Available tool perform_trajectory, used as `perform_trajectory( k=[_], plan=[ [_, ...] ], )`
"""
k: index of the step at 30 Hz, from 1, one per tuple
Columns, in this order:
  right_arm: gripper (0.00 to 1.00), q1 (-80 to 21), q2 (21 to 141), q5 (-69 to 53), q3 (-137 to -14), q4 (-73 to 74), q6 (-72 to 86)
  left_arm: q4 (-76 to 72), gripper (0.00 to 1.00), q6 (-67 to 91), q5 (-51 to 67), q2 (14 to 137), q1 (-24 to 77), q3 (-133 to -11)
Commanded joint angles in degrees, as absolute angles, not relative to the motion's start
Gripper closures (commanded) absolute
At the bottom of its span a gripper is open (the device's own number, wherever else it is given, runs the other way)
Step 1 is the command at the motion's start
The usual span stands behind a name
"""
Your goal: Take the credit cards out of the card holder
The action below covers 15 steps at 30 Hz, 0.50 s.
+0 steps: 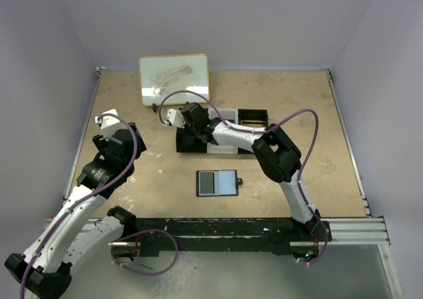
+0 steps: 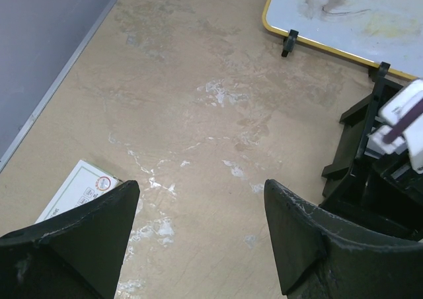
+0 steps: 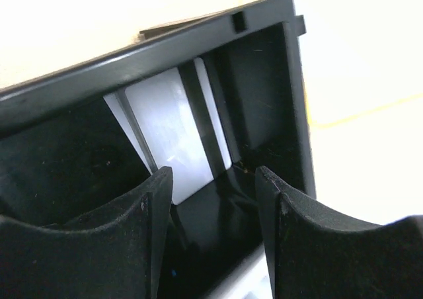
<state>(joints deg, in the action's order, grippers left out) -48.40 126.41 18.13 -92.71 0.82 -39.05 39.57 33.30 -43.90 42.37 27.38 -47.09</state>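
The card holder (image 1: 217,182) lies open and flat on the table in front of the arm bases, showing one dark and one shiny blue-grey panel, its small tab to the right. My right gripper (image 1: 190,132) (image 3: 213,176) hangs open in the left compartment of the black-and-white tray (image 1: 254,118) (image 3: 198,38). A pale grey card (image 3: 168,114) leans on that compartment's wall just beyond the fingertips, and nothing sits between the jaws. At the table's left, my left gripper (image 1: 109,124) (image 2: 201,186) stands open over bare wood, holding nothing.
A yellow-framed whiteboard (image 1: 174,79) (image 2: 344,14) lies at the back, behind the tray. A white printed card (image 2: 76,190) lies on the table by my left finger. The tray's black end (image 2: 357,147) is to the right of the left gripper.
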Motion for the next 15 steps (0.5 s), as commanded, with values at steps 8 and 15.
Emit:
perform_trajectory(
  k=[8,15],
  plan=[
    [0.41,-48.25,94.72,19.32,-75.48,-17.19,-16.31,38.06,0.26,31.99,-43.01,42.96,26.9,-47.02],
    [0.22,-47.45,72.56,21.97,-49.62,-20.29,22.55,36.34,0.27,30.44,-38.63,43.52,26.9,-46.26]
  ],
)
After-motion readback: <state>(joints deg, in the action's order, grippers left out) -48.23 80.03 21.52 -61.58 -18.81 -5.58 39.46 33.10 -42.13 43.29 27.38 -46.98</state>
